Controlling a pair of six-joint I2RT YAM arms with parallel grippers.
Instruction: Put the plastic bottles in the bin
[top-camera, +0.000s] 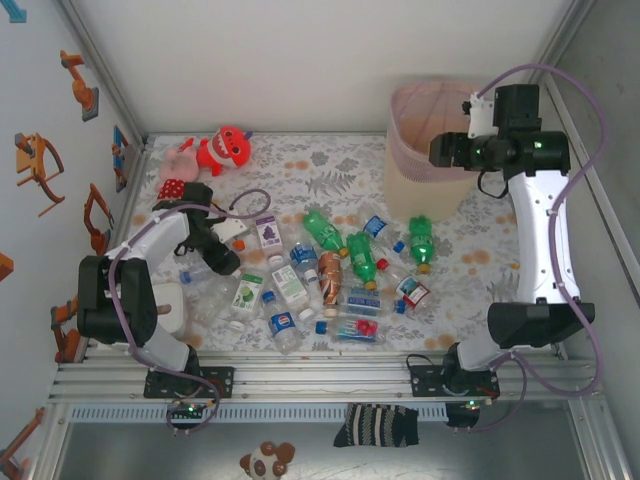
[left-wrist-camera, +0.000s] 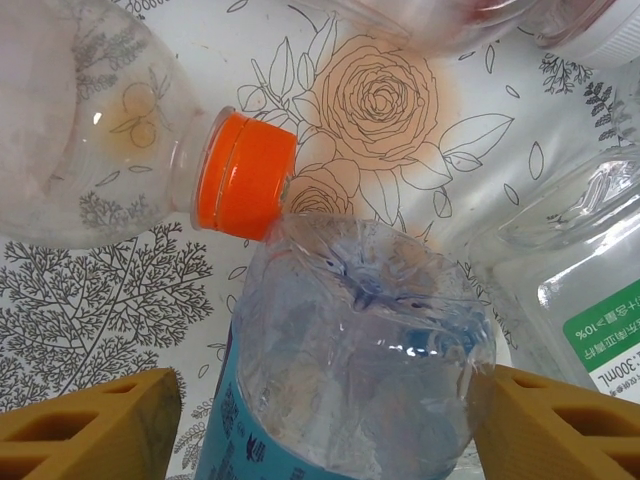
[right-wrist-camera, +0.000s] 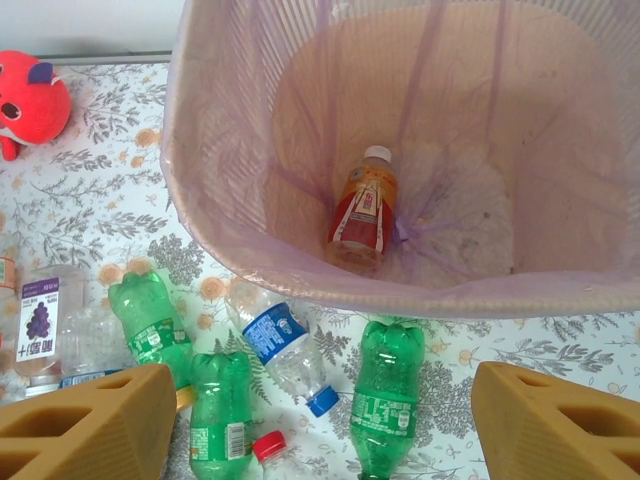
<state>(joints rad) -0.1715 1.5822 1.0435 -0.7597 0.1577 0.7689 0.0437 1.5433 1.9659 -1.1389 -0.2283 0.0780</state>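
Several plastic bottles (top-camera: 325, 232) lie scattered on the floral cloth between the arms. My left gripper (left-wrist-camera: 325, 425) is low over the left of the pile, open, straddling the base end of a clear bottle with a light-blue label (left-wrist-camera: 350, 340). The right finger (left-wrist-camera: 560, 420) touches that bottle and a gap shows at the left finger. A clear bottle with an orange cap (left-wrist-camera: 245, 175) lies just beyond. My right gripper (right-wrist-camera: 320, 420) hangs open and empty over the near rim of the bin (right-wrist-camera: 300, 280). An orange-brown bottle (right-wrist-camera: 362, 212) lies inside the bin (top-camera: 400, 110) at the back right.
A red plush toy (top-camera: 225, 150) and a pink one (top-camera: 178, 165) sit at the back left. Green bottles (right-wrist-camera: 385, 400) and a blue-labelled one (right-wrist-camera: 275, 335) lie close below the bin's rim. Walls close in the left, back and right sides.
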